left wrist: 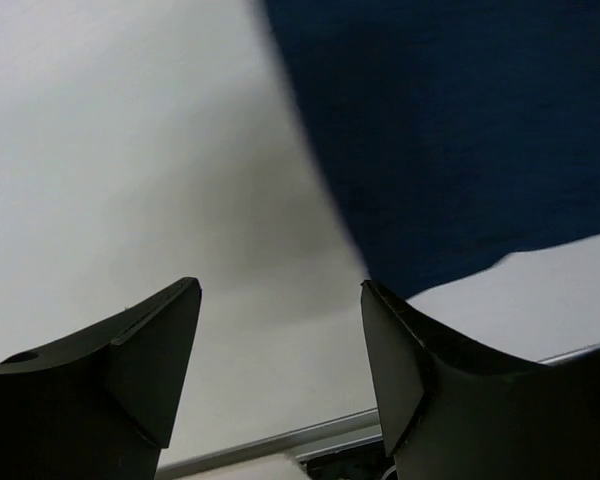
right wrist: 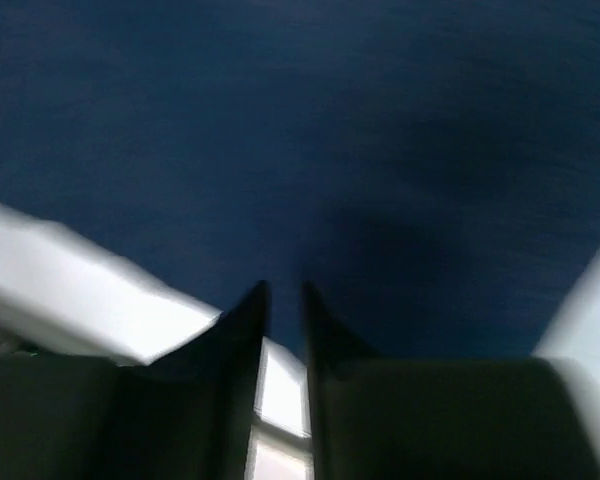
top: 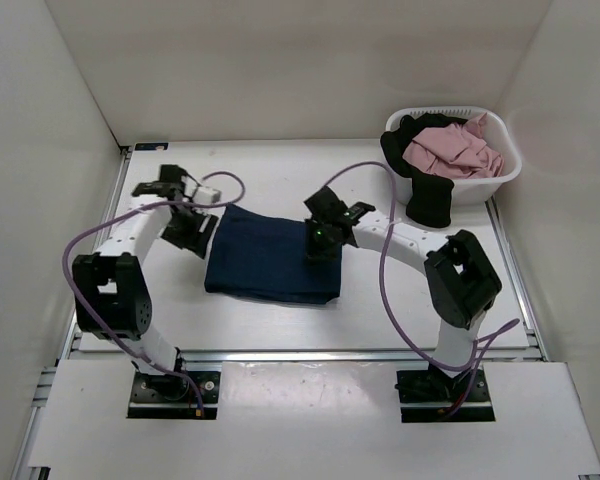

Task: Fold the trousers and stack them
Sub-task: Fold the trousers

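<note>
I see a white plastic laundry basket in the far right corner of the white table. A crumpled pink garment is heaped in it, and a black garment hangs over its near rim down onto the table. A purple cable loops from the right arm across the table towards its base, passing close to the right edge of the cloth. A second cable arcs around the left arm.

The dark navy-blue denim trousers lie folded into a flat, rough rectangle at the middle of the table, between the two arms and well apart from the basket. The weave looks matte and even, and I can make out no stitching from the blurred wrist views.

The left gripper hangs just off the left edge of the trousers, over bare table. Its black fingers are spread wide with nothing between them. The right gripper sits over the right part of the cloth. Its fingers are drawn nearly together with only a thin slit left, and I see no fabric caught in it.

The near edge of the trousers is straight. There is bare table between it and the metal rail in front of the bases, and more bare table beyond the far edge up to the back wall.
</note>
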{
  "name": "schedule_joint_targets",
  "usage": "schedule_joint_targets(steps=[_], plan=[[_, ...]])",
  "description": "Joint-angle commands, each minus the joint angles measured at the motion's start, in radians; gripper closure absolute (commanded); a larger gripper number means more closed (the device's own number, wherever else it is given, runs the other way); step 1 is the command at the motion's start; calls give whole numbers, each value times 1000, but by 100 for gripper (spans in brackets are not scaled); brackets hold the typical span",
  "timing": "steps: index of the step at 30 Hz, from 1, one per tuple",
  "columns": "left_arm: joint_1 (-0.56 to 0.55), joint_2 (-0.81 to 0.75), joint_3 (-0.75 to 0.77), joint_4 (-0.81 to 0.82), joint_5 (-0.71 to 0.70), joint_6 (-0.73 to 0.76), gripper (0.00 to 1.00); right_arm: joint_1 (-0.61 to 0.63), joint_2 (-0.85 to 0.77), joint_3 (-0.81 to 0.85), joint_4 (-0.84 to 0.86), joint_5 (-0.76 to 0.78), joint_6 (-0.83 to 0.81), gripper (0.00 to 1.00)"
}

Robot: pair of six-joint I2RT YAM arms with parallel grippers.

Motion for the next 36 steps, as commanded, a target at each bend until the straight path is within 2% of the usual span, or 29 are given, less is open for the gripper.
schedule_joint_targets(steps=[1,2,5,7,12,15,16,18,19,20,22,23,25,26,27,28,31,32,36], plan=[[-121,-14,-67,28,84,-27,24,-23,-27,-119,80,76,71,82],[-170,-2,-93,49,20,-36,24,-38,-27,-132,80,88,71,86],[-215,26,-170,123,-119,-59,24,-48,19,-132,80,134,60,95],[-224,51,-216,160,-142,-59,25,-69,73,-103,80,155,51,100],[-233,87,-225,181,-151,-77,26,-127,116,-107,77,168,114,100],[-233,43,-225,181,-142,-77,26,-128,49,-127,95,157,97,98],[-233,31,-225,160,-142,-77,26,-128,14,-127,71,166,80,92],[-233,6,-194,128,-111,-77,25,-137,-46,-74,36,166,13,71],[-233,-18,-161,106,-111,-77,23,-137,-71,-52,10,175,-13,57],[-233,-35,-145,73,-100,-77,23,-147,-95,-29,-50,175,-41,32],[-233,-113,-115,51,-115,-88,21,-164,-175,15,-115,175,-119,9],[-233,-148,-84,40,-131,-97,19,-196,-201,55,-186,115,-145,1],[-206,-224,-43,26,-207,-106,16,-236,-284,85,-271,65,-196,1],[-189,-297,6,14,-244,-119,11,-280,-312,95,-373,65,-196,1],[-171,-333,28,14,-291,-119,0,-302,-370,106,-423,77,-196,1],[-138,-362,43,-10,-400,-107,0,-324,-401,106,-467,135,-181,1],[-85,-420,71,-56,-584,-85,0,-385,-534,59,-602,258,-146,1],[-30,-449,56,-78,-650,-85,0,-399,-600,40,-639,334,-136,1],[75,-562,-12,-78,-698,-128,0,-410,-741,-64,-649,382,-87,1]])
